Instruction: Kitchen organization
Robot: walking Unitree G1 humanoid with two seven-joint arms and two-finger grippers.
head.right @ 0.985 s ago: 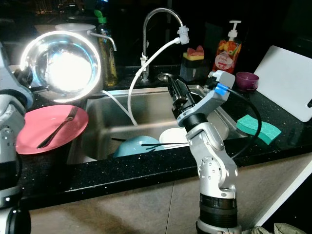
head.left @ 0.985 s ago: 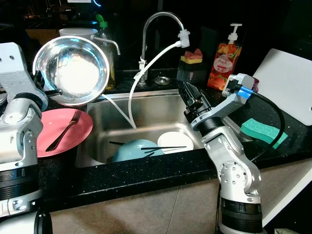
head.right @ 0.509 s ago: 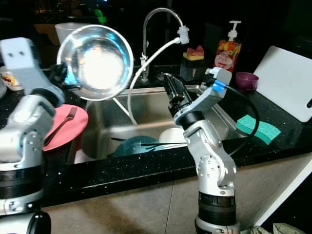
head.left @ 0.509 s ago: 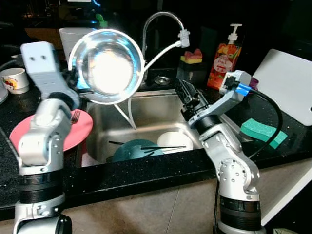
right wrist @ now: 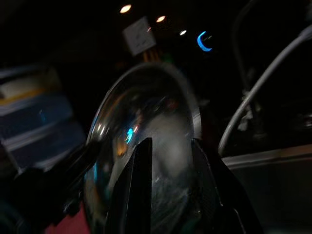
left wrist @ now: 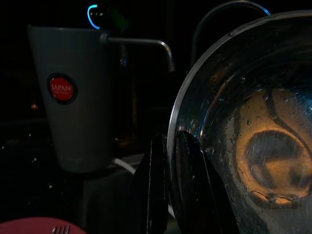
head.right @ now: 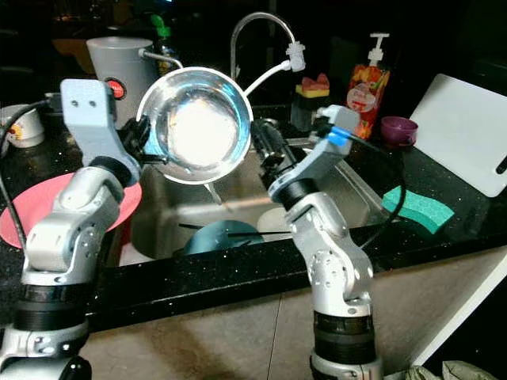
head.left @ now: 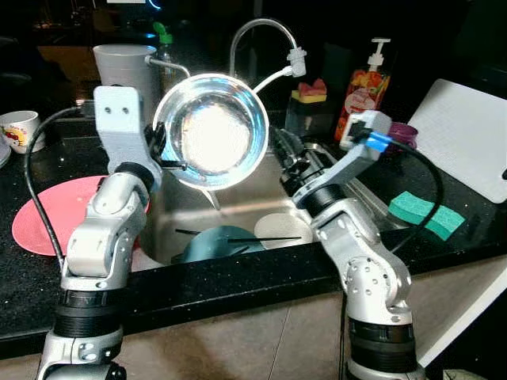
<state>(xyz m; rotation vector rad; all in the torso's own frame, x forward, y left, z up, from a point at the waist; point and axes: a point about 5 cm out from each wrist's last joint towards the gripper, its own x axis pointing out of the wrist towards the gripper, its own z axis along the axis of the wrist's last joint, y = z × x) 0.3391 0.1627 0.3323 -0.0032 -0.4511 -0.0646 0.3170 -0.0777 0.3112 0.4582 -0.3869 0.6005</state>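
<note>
The left pincer is clamped on the rim of a steel bowl, one black finger on each side of the edge, and holds it tilted on its side above the sink with the shiny inside facing the head camera. In the left wrist view the fingers straddle the bowl's rim, water drops dotting the metal. The right pincer reaches toward the bowl's far edge from the other side; in the right wrist view its two fingers stand apart with the bowl just beyond them, though that picture is blurred and I cannot tell whether they touch it.

Down in the sink lie a blue bowl and a white plate with dark chopsticks across them. A pink plate sits on the black surface to the left. Behind the sink rise the tap, a grey jug and a soap bottle; a green sponge and a white cutting board lie to the right
</note>
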